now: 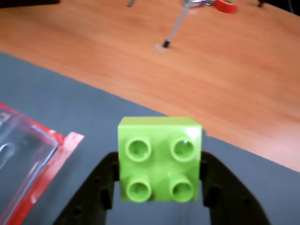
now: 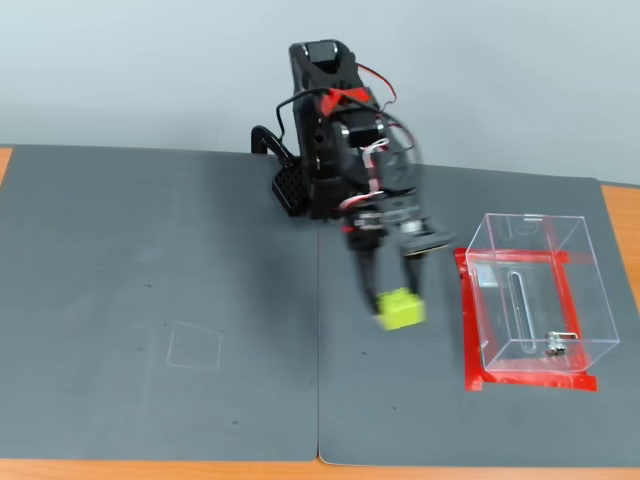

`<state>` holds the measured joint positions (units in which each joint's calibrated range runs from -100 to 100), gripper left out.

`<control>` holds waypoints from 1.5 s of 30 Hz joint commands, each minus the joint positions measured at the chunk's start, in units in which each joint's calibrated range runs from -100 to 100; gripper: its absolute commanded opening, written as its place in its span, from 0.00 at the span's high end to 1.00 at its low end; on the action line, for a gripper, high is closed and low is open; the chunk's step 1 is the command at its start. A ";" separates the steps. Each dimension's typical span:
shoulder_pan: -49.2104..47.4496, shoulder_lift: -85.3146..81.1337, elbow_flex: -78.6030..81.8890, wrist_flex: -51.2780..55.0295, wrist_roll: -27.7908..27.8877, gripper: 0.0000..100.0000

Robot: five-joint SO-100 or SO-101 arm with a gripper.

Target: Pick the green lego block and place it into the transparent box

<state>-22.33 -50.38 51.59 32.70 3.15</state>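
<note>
My gripper (image 1: 159, 187) has its two black fingers (image 1: 96, 187) clamped on the green lego block (image 1: 160, 159), one on each side face, studs facing the wrist camera. Pinching the flat sides looks the sensible choice: the walls are parallel and smooth, so the block sits square between the pads and shouldn't twist when I swing it.

In the fixed view the gripper (image 2: 398, 300) points down with the block (image 2: 402, 309) at its tip, lifted off the grey mat (image 2: 150, 300) as far as I can judge; I can't be sure from this angle, and the block is a little blurred. From the block, the transparent box (image 2: 535, 290) lies at about three o'clock, near but clearly apart. In the wrist view a corner of the box (image 1: 23, 145) and its red tape (image 1: 65, 145) sit at about nine o'clock from the block. So the block is in my grip and not yet in the box. I'd say the pick is done and the carry is what remains: travel toward three o'clock and clear the near wall before releasing.

The block is a lime yellow-green brick, roughly cubic, with four round hollow-looking studs in a square, glossy enough to catch a highlight on the upper right stud. It is far smaller than the box opening, so I expect generous clearance.

The box is open-topped with thin clear walls, a slot and a small metal fitting (image 2: 553, 345) in its base, and the tape framing its footprint, presumably marking its place. Beyond the mat, the wooden table (image 1: 211, 70) runs toward twelve o'clock in the wrist view.
</note>
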 commanded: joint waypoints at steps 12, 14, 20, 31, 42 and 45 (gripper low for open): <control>-26.35 -1.12 -2.70 -0.15 -0.05 0.95; -27.91 -0.53 -4.24 0.12 0.11 0.95; -30.60 6.17 -8.76 0.12 -0.10 0.95; -32.46 16.85 -16.63 0.20 0.11 0.95; -32.61 17.70 -16.63 0.20 0.16 0.94; -32.61 17.70 -16.36 0.20 0.16 0.87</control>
<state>-55.27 -32.46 37.94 32.70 3.15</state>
